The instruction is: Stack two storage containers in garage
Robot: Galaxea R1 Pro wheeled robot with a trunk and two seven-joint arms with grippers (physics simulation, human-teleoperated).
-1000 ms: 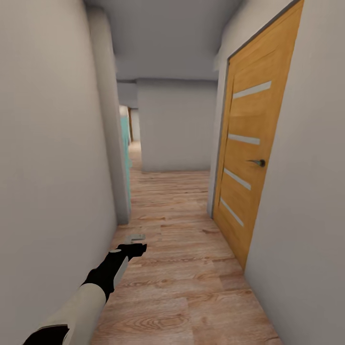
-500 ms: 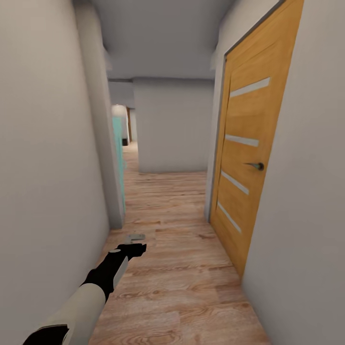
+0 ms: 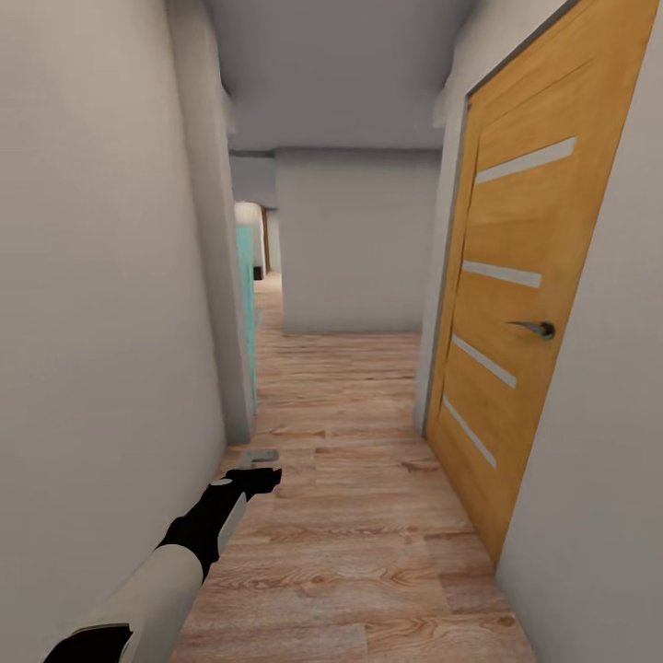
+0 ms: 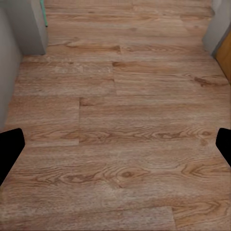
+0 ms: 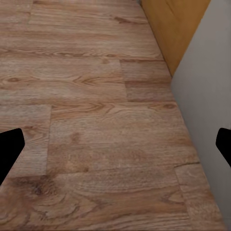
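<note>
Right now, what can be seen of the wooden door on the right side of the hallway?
The wooden door is orange-brown with a wood-grain look. It stands shut in a grey frame set into the right-hand wall. Four narrow pale strips, perhaps glass, cross its face one above another. A dark lever handle sits at about mid height near the edge nearer the camera. Its foot meets the light wood plank floor. A bottom corner also shows in the right wrist view.

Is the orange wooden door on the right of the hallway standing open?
No, the orange door sits shut in its frame, handle facing the hallway.
</note>
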